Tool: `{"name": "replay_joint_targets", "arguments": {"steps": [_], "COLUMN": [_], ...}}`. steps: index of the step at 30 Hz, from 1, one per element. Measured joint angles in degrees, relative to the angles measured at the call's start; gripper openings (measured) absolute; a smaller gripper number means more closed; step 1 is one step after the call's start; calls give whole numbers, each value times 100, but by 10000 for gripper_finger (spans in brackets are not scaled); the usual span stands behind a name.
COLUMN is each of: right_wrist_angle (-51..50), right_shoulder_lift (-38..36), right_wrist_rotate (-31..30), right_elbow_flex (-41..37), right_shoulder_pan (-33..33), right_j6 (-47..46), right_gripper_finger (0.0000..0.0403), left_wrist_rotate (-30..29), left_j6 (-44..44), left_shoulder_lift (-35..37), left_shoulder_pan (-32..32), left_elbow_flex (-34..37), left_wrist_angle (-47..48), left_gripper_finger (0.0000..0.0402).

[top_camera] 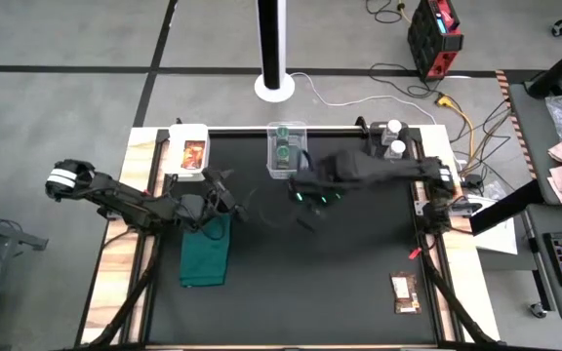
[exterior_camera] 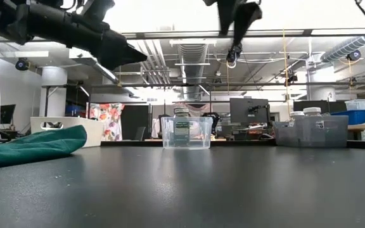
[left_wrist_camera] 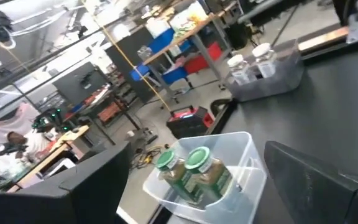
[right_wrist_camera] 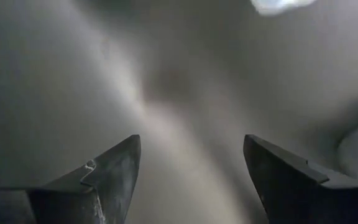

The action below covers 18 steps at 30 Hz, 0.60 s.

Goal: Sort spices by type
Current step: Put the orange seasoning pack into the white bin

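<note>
Two green-lidded jars (left_wrist_camera: 194, 174) stand in a clear box (top_camera: 286, 129) at the table's far middle. Two white-lidded jars (top_camera: 393, 136) stand in a grey bin (exterior_camera: 309, 132) at the far right. One orange-brown packet (top_camera: 192, 153) lies in a white tray at the far left. Another packet (top_camera: 405, 291) lies flat on the mat near the right front. My left gripper (top_camera: 224, 188) hovers open and level, left of the clear box, with nothing in it. My right gripper (right_wrist_camera: 191, 168) hangs open high over the mat's middle, pointing down, with nothing between its fingers.
A dark green cloth (top_camera: 206, 252) lies bunched on the mat under my left arm. The black mat (top_camera: 340, 273) is bare between the cloth and the near-right packet. Cables and a red unit lie on the floor beyond the far edge.
</note>
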State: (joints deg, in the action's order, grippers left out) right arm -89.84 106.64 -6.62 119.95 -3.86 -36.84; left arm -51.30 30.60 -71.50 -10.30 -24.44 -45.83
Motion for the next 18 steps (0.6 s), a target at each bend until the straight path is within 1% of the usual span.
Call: {"name": "replay_joint_targets", "arguments": {"steps": [2, 8, 10, 15, 18], "right_wrist_angle": [8, -7, -15, 90, 340], "right_shoulder_lift": [-247, -818, -1004, -1252, -1280], "right_wrist_rotate": [-63, -36, 224, 1273, 1760], "right_elbow_flex": [-365, -1646, -2159, -3397, -3951], "right_shoulder_pan": [-353, -1252, -1521, -2247, -2660], "right_j6": [-690, -2742, -3438, -5097, -5831], "right_gripper_finger": [274, 288, 294, 307, 310], "left_wrist_rotate": [-3, 34, 31, 31, 30], "left_j6": [-95, -181, -179, -125, -117], "left_shoulder_lift": [-8, -98, -101, -101, -101], "left_shoulder_pan": [-86, -387, -498, -693, -735], "left_elbow_flex": [-123, -400, -451, -559, -596], "left_wrist_angle": [209, 366, 361, 363, 366], "left_gripper_finger": [351, 351, 351, 351, 351]}}
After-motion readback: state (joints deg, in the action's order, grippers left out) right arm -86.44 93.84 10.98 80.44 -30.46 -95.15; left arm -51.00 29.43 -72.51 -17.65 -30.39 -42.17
